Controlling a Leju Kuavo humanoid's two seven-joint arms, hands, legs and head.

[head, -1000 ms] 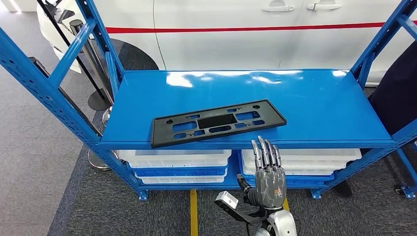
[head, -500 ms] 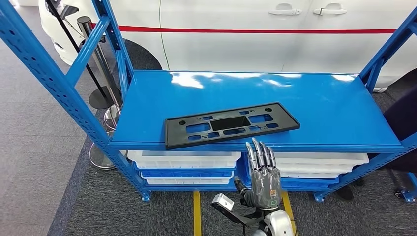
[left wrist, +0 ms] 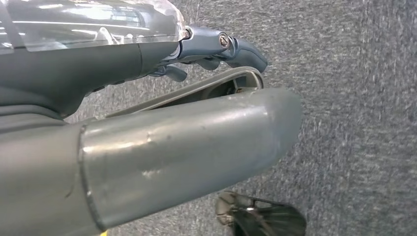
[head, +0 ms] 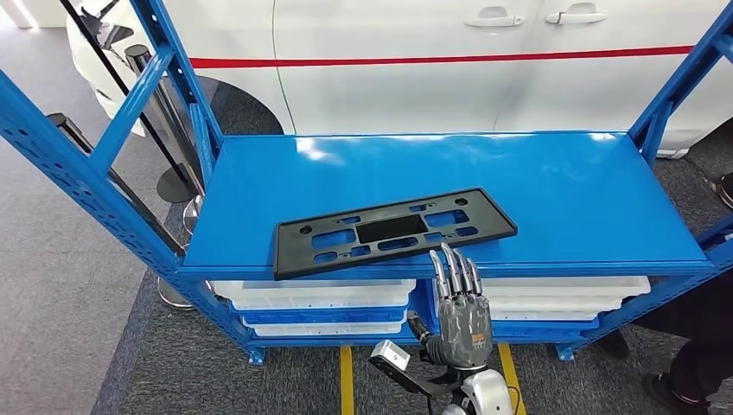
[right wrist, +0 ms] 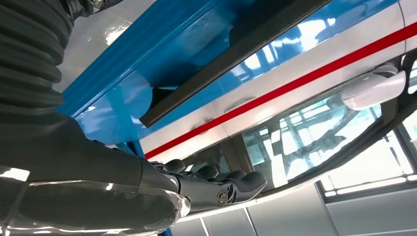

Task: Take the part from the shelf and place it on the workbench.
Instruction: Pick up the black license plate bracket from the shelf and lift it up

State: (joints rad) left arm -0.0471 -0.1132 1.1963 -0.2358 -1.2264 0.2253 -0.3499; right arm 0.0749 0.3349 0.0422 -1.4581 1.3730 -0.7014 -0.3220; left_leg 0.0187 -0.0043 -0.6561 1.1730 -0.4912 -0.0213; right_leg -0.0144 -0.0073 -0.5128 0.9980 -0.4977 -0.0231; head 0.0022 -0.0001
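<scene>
Since the earlier frames the whole picture has shifted a little, so the camera moved; the right hand (head: 462,313) now reaches slightly higher, its fingertips (head: 450,257) just at the front edge of the blue shelf (head: 562,190). This hand is flat, fingers straight and close together, and holds nothing. The black part (head: 393,229) lies flat on the shelf near the front edge, just beyond the fingertips and apart from them. The left hand (left wrist: 147,142) hangs over grey carpet (left wrist: 354,98); whether it is spread I cannot tell.
</scene>
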